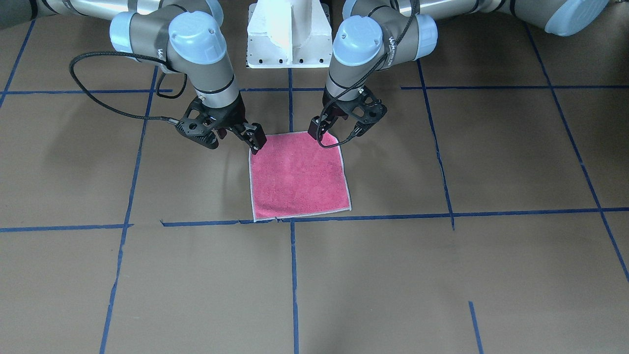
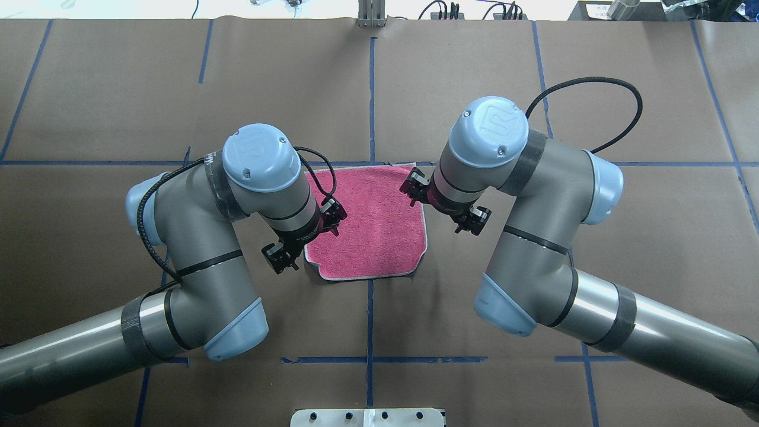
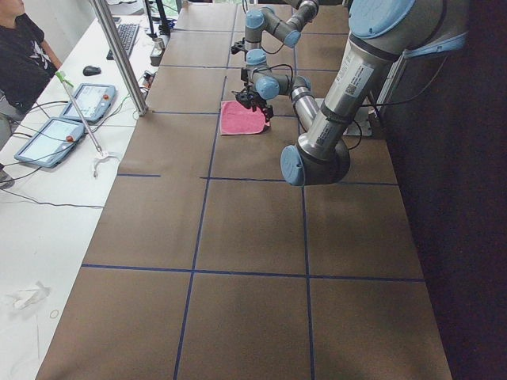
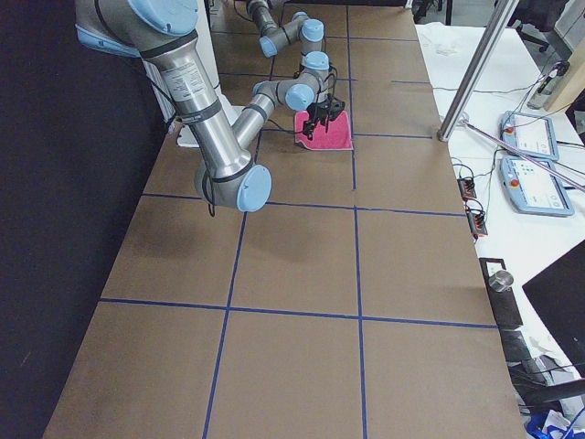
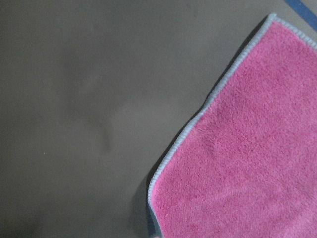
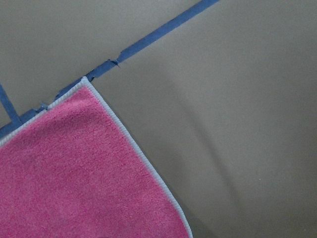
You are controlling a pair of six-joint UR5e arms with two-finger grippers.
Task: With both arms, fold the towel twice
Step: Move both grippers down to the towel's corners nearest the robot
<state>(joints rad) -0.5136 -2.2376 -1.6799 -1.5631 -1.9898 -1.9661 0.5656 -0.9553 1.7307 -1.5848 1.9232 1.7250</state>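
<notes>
Square terry towel [image 2: 373, 225], pink face up with a whitish hem, lies flat mid-table, nearer the robot's edge. Black claw left gripper [image 2: 307, 237] and right gripper [image 2: 443, 203] are spread wide above its robot-side corners, holding nothing.

We view the towel [image 2: 370, 222], between left gripper [image 2: 305, 236] and right gripper [image 2: 443, 203], from behind-above and steeply from opposite. Two far end views share it; wrist cameras sit close over its corners.

Right arm joint cap [image 2: 492, 121]: "UR" logo in rounded square. Left arm joint cap [image 2: 254, 144]: same logo, fainter. Left arm wrist band [image 1: 391, 45], right arm wrist band [image 1: 161, 50]: white lettering starting "WA", rest unreadable.
</notes>
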